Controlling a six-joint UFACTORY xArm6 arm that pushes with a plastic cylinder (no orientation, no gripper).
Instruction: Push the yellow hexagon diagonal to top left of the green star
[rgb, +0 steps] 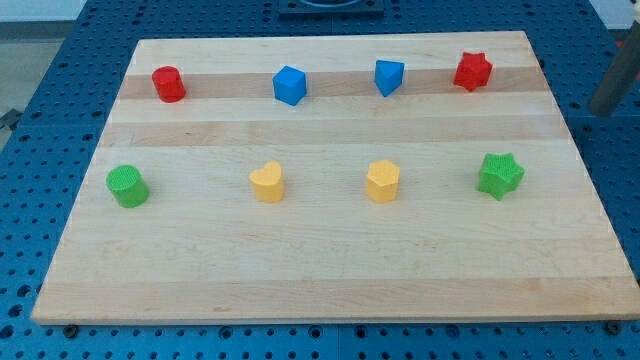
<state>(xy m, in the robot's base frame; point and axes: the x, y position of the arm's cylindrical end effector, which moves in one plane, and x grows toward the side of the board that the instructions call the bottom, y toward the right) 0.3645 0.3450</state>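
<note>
On board (330, 260): yellow hexagon (382, 181) left of green star (499, 175); tip visible off board.

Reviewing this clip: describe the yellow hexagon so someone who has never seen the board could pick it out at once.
On the wooden board, look at the lower row of four blocks. The yellow hexagon is third from the view's left, between the yellow heart and the green star. Its flat-sided outline sets it apart from the notched heart, the only other yellow block. My tip shows clearly.

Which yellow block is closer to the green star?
The yellow hexagon, right of the yellow heart, sits nearer the green star.
</note>
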